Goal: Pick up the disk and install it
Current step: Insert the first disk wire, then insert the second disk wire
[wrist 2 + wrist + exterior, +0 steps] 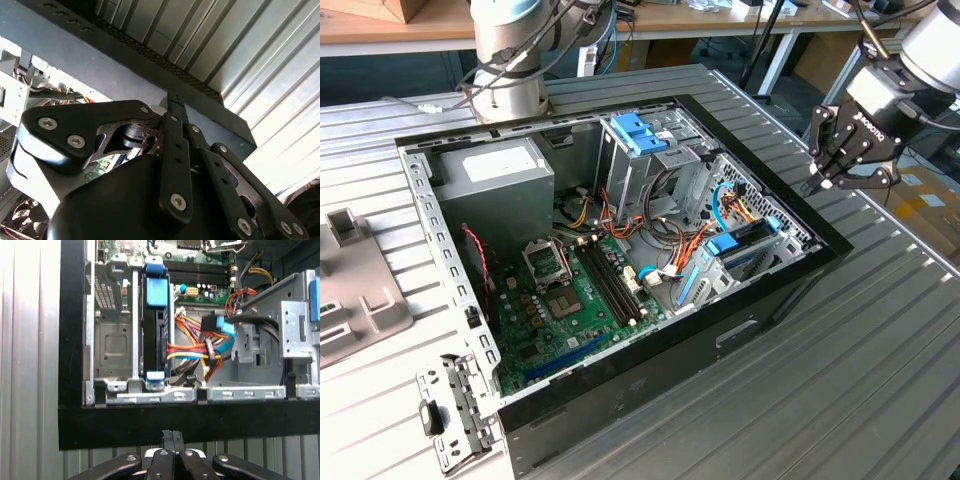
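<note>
Corrugated grey metal makes up the table [880,380], the largest thing here, and on it lies an open black computer case [620,250] with its side panel off. Inside the case, toward the exterior view's left, sits a grey power supply box [495,185] with a white label, and below it the green motherboard [570,300]. At the far corner stands a metal drive cage [645,160] topped by blue plastic. A bundle of orange, red and yellow cables [200,347] runs across the middle of the case.

The disk [155,330] stands on edge in a bay at the case's end nearest the gripper, its blue rails showing at both ends in the first wrist view; it looks seated there, though the dark body between the rails is hard to make out. In the exterior view the same blue rails show at the disk [725,245].

Smallest, the gripper [835,170] hangs outside the case, above the table at the exterior view's right, holding nothing. Its fingertips [172,440] are pressed together in the first wrist view.
</note>
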`<state>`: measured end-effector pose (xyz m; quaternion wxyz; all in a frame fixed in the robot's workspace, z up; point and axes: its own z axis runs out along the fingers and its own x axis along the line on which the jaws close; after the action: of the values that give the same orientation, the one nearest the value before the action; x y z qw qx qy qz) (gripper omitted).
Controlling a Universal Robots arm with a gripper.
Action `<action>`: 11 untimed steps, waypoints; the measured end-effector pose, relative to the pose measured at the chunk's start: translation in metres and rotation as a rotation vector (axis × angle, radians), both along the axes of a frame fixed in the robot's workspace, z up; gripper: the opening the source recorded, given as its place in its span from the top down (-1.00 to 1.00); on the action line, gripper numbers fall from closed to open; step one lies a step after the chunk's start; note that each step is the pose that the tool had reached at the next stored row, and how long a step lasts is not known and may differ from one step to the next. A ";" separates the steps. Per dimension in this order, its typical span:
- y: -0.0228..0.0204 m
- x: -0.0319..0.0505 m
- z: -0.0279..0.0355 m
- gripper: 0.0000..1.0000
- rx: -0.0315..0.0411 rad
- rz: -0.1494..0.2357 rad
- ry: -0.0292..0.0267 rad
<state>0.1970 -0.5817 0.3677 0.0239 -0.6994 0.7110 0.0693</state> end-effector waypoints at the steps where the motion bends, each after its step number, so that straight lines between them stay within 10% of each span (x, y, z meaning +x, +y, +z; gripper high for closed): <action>1: 0.0000 -0.0092 0.0000 0.79 -0.0001 0.000 -0.0004; 11: 0.0000 -0.0186 0.0000 0.79 -0.0001 0.000 -0.0006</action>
<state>0.1784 -0.5817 0.3677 0.0240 -0.6994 0.7110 0.0691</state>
